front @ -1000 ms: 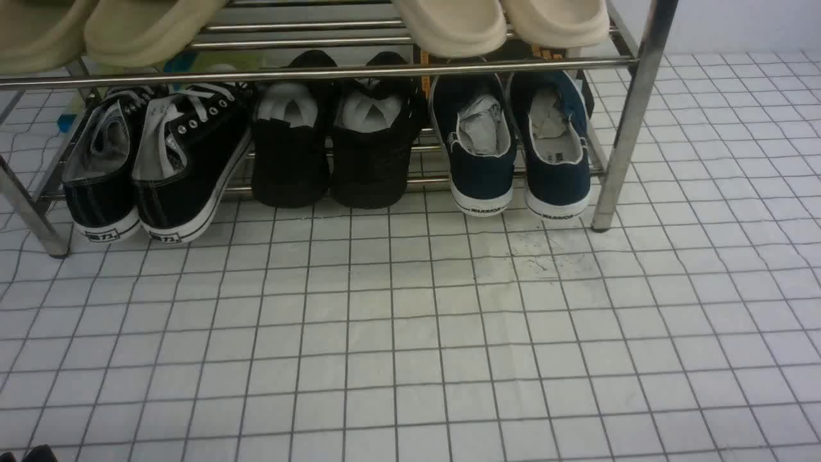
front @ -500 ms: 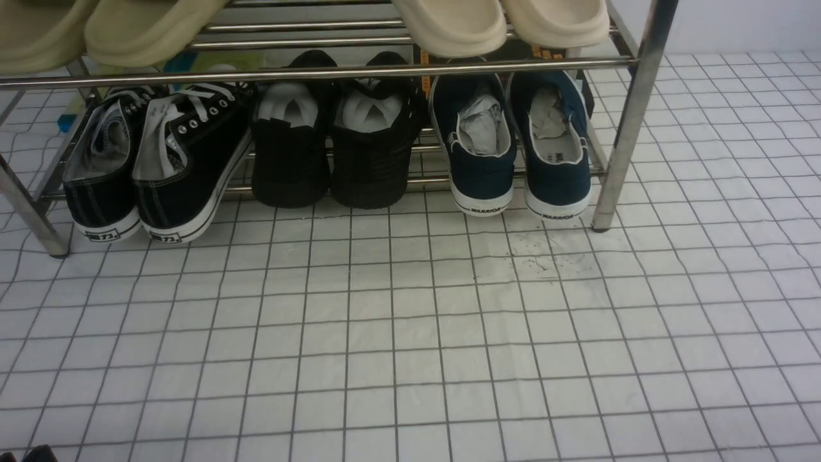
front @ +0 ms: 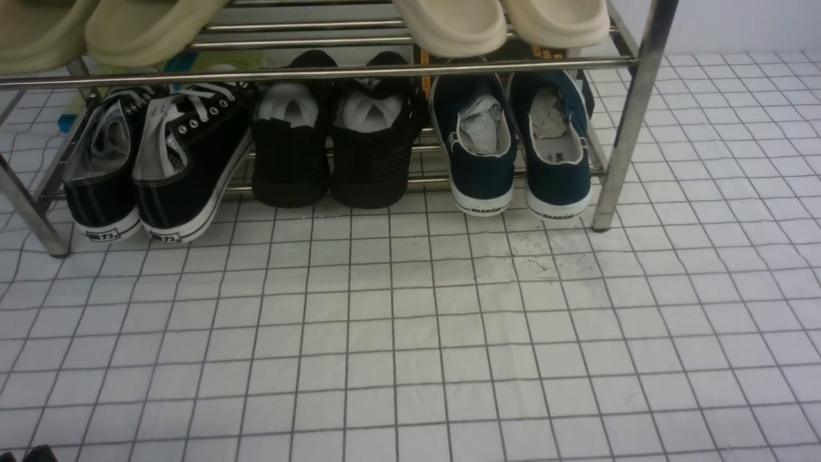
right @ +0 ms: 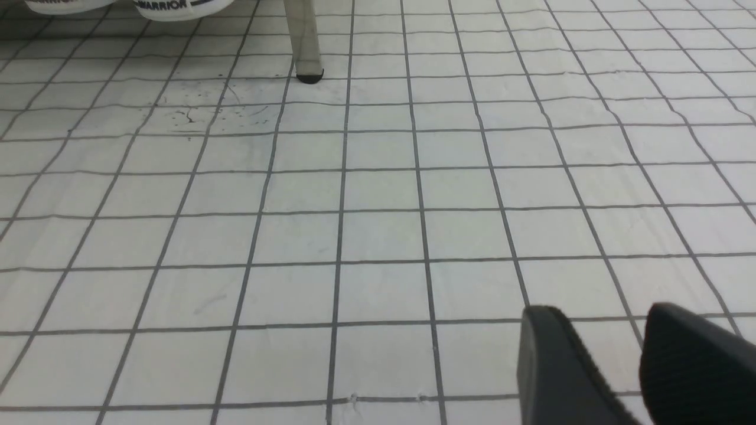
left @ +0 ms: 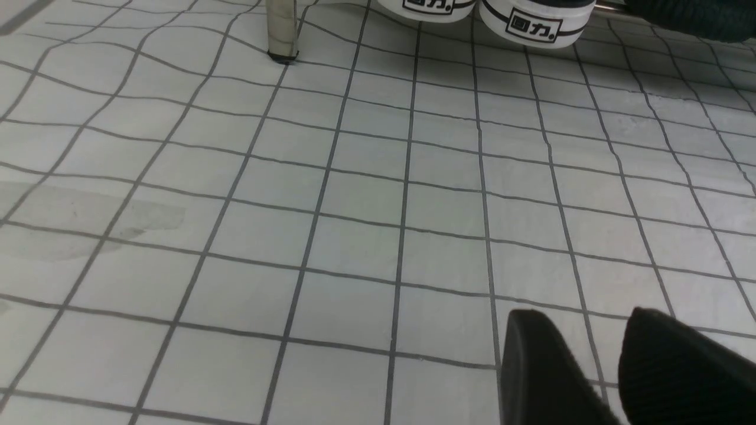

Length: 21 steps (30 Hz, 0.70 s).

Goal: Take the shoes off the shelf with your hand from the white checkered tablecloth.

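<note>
The pair of navy blue slip-on shoes (front: 518,154) stands heels out on the lower tier of the chrome shelf (front: 632,115), at its right end, on the white checkered tablecloth (front: 410,333). Their white "WARRIOR" soles (right: 177,6) show at the edge of the right wrist view, far from my right gripper (right: 599,313). That gripper is open and empty, low over the cloth. My left gripper (left: 582,319) is also open and empty over the cloth, well short of the shelf leg (left: 282,29). Only its fingertips reach into the front view, at the bottom left corner.
Black lace-up sneakers (front: 157,160) sit at the shelf's left end; their soles also show in the left wrist view (left: 531,23). All-black high-tops (front: 333,147) stand in the middle. Beige slippers (front: 500,22) lie on the upper tier. The right front leg (right: 304,41) stands beside the navy shoes.
</note>
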Available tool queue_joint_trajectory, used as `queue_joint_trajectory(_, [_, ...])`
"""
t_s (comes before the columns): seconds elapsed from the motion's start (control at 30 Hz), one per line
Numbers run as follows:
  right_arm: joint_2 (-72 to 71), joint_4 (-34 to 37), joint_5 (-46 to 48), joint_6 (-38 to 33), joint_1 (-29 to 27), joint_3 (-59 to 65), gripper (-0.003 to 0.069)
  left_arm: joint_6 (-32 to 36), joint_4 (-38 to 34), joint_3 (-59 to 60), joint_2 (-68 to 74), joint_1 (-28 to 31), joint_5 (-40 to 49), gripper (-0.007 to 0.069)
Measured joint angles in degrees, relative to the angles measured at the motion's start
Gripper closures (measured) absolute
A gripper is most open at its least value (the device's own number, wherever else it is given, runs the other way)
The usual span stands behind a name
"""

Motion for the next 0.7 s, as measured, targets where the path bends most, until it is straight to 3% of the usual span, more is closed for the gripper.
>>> queue_joint_trajectory(0.53, [0.00,-0.09,-0.14,0.12,0.00,0.00,0.0420,0.00,0.00,0.00,0.00,0.00,0.00,0.0385])
queue_joint_trajectory(0.63, [0.00,4.60,-1.09,3.77,0.00,0.06,0.0420,0.00,0.00,0.00,0.00,0.00,0.00,0.0385])
queue_joint_trajectory(0.7, [0.00,12.60,-1.93,8.49,0.00,0.28,0.0420,0.00,0.00,0.00,0.00,0.00,0.00,0.0385])
